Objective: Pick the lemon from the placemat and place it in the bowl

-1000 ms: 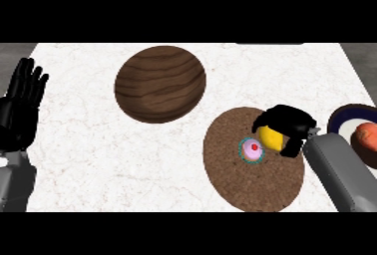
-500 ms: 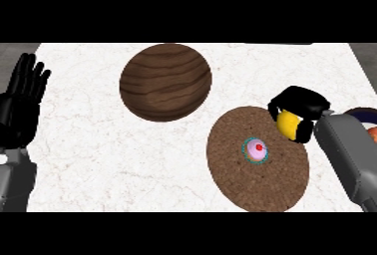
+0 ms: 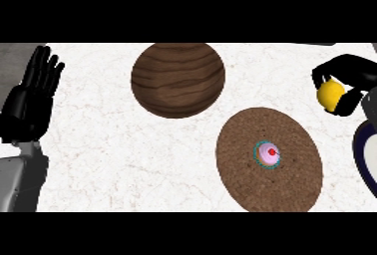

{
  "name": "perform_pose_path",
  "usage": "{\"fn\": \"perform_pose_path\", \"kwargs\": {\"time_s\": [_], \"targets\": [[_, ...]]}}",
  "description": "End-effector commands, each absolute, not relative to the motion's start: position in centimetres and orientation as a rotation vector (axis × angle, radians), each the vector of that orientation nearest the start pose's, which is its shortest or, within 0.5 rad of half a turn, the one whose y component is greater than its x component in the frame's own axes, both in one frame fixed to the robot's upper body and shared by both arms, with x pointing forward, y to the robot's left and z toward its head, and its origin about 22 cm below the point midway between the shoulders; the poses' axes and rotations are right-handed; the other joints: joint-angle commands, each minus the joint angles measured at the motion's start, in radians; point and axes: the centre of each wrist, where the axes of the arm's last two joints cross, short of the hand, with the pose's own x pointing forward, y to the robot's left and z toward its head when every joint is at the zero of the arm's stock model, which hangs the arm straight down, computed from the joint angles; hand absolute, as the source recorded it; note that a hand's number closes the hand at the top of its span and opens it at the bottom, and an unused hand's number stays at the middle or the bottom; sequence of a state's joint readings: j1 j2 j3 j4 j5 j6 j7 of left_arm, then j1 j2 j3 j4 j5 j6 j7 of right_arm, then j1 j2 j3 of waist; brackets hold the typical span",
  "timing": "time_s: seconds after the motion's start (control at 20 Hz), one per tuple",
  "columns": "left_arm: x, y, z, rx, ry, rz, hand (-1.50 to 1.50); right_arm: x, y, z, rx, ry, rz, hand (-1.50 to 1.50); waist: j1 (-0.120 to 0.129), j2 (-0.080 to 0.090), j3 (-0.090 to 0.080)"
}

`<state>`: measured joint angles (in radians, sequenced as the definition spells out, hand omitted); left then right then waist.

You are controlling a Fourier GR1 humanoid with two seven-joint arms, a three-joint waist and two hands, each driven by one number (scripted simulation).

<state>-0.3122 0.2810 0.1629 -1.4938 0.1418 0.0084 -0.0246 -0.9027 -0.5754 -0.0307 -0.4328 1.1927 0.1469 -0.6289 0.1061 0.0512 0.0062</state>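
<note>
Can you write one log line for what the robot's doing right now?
right hand: shut on lemon, right of placemat | left hand: open, resting at left edge | bowl: lemon not in yet

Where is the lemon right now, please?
Head view, right edge: the lemon is held in the curled right hand, up and right of the placemat.

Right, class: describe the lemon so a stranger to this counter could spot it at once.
Start at the white marble counter and go to its right edge, past the round brown placemat. There the black right hand curls round the lemon, the only bright yellow thing in view.
</note>
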Motion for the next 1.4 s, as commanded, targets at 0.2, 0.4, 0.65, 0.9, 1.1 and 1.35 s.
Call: {"fn": "perform_pose_path", "kwargs": {"time_s": [0.2, 0.4, 0.65, 0.9, 1.1, 1.35], "targets": [[31.6, 30.2, 9.5, 0.153, -1.841, -0.029, 0.0, 42.8, -39.6, 15.6, -0.907, -1.414, 1.463, 1.5, -0.004, -0.005, 0.0], [32.0, 29.8, 10.1, 0.141, -1.836, -0.036, 0.0, 43.7, -39.6, 20.2, -0.744, -1.6, 1.404, 1.5, -0.004, -0.011, -0.001], [31.9, 31.0, 8.9, 0.183, -1.816, -0.009, 0.0, 45.0, -37.1, 22.9, -0.666, -1.826, 1.364, 1.5, -0.029, -0.019, -0.004], [31.0, 30.7, 8.7, 0.183, -1.823, -0.029, 0.0, 45.6, -36.2, 25.5, -0.397, -1.949, 1.251, 1.5, -0.04, -0.031, -0.005], [31.2, 31.0, 8.2, 0.188, -1.801, -0.007, 0.0, 47.3, -30.6, 27.5, -0.239, -1.945, 1.265, 1.5, -0.046, -0.033, -0.006], [30.9, 32.8, 10.2, 0.219, -1.814, -0.004, 0.0, 48.0, -26.8, 29.0, -0.169, -1.898, 1.282, 1.5, -0.056, -0.04, -0.006]]}}
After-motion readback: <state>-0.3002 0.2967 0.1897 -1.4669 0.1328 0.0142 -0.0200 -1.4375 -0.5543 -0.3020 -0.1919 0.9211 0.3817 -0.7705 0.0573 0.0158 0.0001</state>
